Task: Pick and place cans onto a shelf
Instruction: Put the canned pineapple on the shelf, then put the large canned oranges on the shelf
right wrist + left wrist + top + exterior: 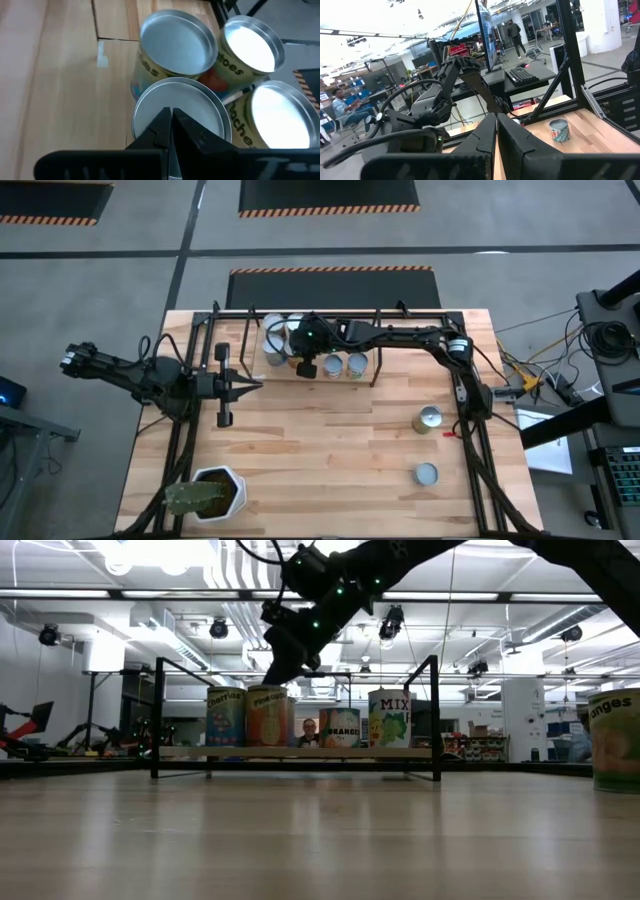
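Observation:
The shelf [405,365] stands at the table's far middle and bears several cans [272,332] upright on their bases; the low view shows them in a row [226,717]. My right gripper [305,367] reaches in from the right, slanting down. Its shut fingers [171,114] stand over the silvery lid of one can [200,107] on the shelf, with more cans [177,42] behind it. Two other cans [428,419] [426,473] stand on the table at the right. My left gripper [255,386] waits shut and level at the table's left, holding nothing. My right gripper points its shut fingertips [272,678] slanting down at the lid [150,107] of a can on the shelf. Whether they touch the lid, I cannot tell. The can stands upright on the shelf board.
A white hexagonal plant pot [215,492] sits at the near left corner. Black frame rods [480,440] run along both table sides and a black rail [300,673] crosses above the shelf. The table's middle is bare wood [330,440]. People show in the room beyond.

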Available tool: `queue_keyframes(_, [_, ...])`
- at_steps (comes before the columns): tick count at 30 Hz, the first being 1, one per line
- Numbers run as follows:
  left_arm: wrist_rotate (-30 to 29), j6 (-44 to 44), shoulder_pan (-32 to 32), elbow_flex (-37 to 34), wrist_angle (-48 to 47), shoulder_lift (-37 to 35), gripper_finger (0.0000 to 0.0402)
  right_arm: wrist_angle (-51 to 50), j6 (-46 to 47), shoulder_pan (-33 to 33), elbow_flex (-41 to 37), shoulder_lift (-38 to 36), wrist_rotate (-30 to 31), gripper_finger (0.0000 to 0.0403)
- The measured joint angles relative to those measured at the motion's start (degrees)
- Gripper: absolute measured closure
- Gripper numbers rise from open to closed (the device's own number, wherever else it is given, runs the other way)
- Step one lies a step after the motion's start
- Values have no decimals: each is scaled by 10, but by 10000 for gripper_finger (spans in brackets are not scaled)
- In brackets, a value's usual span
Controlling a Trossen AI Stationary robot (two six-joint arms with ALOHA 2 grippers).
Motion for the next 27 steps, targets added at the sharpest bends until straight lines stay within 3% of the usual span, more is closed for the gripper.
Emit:
queue_keyframes(18, [0, 0, 0, 0, 0, 0, 402, -15, 2, 4, 24, -6, 2, 394])
queue_keyframes(27, [0, 0, 0, 0, 2, 3, 402, -154, 54, 69, 82, -105, 2, 394])
